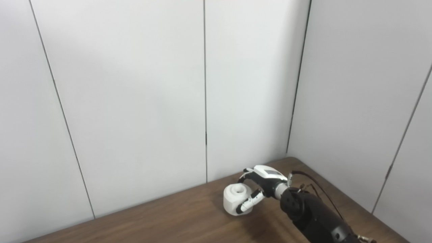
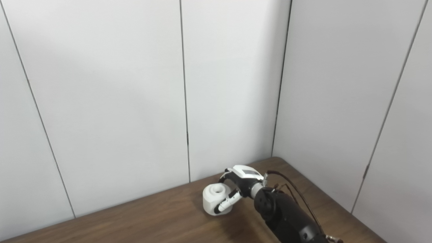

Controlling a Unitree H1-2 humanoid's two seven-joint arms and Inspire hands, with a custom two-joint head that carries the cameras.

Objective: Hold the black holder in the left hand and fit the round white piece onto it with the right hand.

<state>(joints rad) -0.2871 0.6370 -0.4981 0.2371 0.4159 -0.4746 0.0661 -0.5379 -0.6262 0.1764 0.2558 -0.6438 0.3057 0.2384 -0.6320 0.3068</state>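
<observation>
White round plastic piece (image 1: pixel 237 199) resting on brown wooden desk (image 1: pixel 168 219), being grasped by right robot hand (image 1: pixel 260 189). Awaiting fitting; black holder, left robot hand not showing.

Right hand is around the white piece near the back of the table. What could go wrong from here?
1. The right hand wraps the round white piece from one side only; whether it truly grips is unclear, so the piece might tip or slip when lifted.
2. Neither the black holder nor the left hand is in view, so the fit cannot be lined up yet.
</observation>
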